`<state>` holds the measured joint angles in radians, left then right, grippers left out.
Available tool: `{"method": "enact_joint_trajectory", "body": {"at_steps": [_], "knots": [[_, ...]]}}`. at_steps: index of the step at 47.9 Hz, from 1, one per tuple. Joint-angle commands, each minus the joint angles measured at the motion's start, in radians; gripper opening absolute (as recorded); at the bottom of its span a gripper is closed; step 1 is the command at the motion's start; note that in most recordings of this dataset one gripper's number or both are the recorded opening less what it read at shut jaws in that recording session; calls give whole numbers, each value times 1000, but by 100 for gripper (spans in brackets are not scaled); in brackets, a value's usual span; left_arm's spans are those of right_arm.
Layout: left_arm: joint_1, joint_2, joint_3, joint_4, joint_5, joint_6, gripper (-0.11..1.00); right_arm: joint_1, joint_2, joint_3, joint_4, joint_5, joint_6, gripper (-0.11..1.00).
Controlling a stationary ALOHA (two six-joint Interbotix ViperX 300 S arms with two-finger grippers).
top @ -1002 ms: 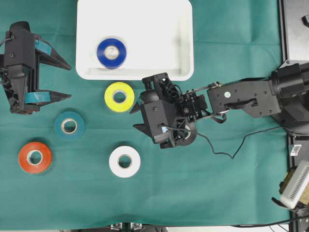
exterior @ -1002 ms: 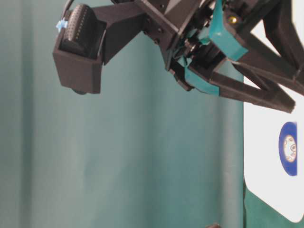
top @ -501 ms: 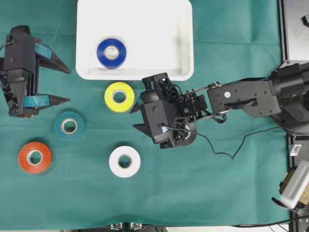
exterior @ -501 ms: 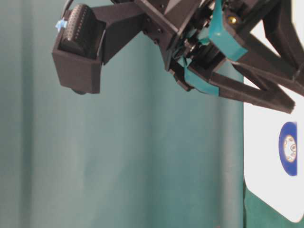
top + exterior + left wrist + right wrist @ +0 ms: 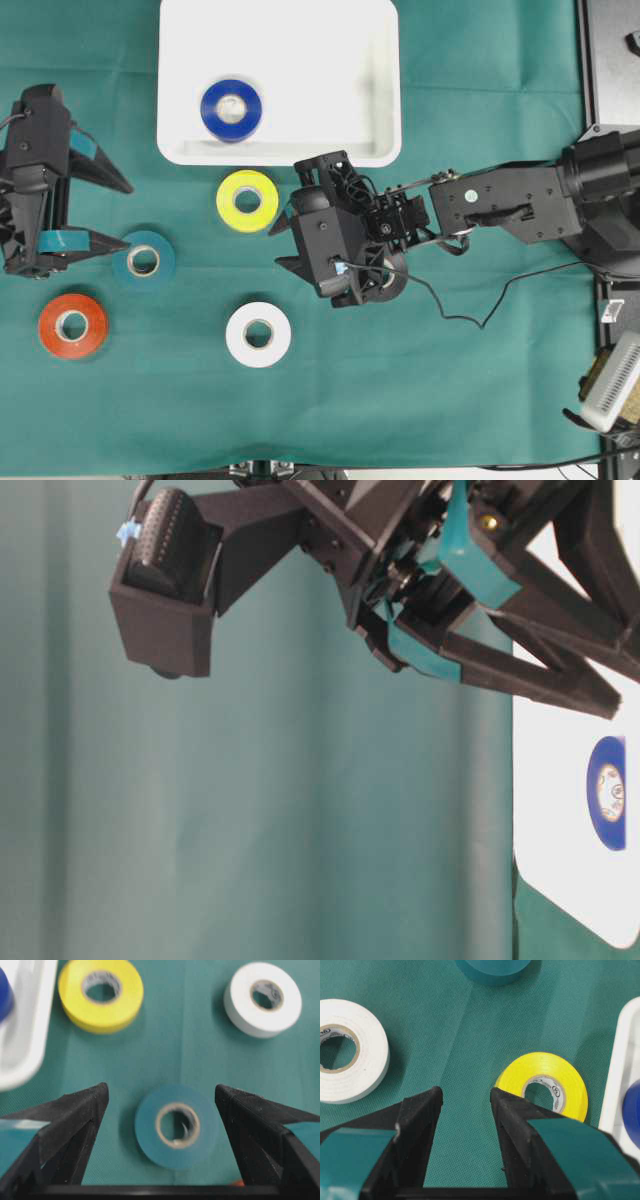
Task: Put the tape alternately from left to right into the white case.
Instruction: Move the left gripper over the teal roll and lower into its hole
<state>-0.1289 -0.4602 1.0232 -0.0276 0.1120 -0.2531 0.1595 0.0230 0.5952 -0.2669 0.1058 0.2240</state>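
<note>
- Overhead view: the white case point(image 5: 330, 60) lies at the top centre of the green-covered bench point(image 5: 450, 400). One roll of the tape, the blue roll point(image 5: 231, 110), lies flat inside it, left of its middle.
- Four rolls lie flat on the cloth outside the case: the yellow roll point(image 5: 247, 200) just below the case's front rim, the teal roll point(image 5: 143, 260), the orange-red roll point(image 5: 72, 325) and the white roll point(image 5: 258, 334).
- The left claw point(image 5: 128, 214) stands wide open at the left edge; its lower finger overlaps the teal roll's left side in this view.
- The right claw point(image 5: 276, 246) sits mid-bench, just right of the yellow roll, pointing left.
- Table-level view: you see the right claw's spread fingers close up, with the case and the blue roll at the right edge.
- Left wrist view: the teal roll lies between the two open fingers, apart from both. The yellow and white rolls lie beyond it.
- Right wrist view: the right claw's fingers stand narrowly apart with only cloth between them; it grips nothing. The yellow roll lies just beyond one fingertip.
</note>
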Motion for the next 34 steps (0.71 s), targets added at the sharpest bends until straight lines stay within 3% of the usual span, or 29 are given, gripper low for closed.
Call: {"method": "enact_joint_trajectory", "body": {"at_steps": [1,12,34], "knots": [[-8,-5,-6,-2,8,-23,62,2,-29,-9,-2,-9,2,50],[-6,17,-5,-2,23,-38,62,3,-28,-9,0,-9,0,50],[-8,195,-46,-2,23,-43,62,3,-28,-8,-2,-9,2,50]]}}
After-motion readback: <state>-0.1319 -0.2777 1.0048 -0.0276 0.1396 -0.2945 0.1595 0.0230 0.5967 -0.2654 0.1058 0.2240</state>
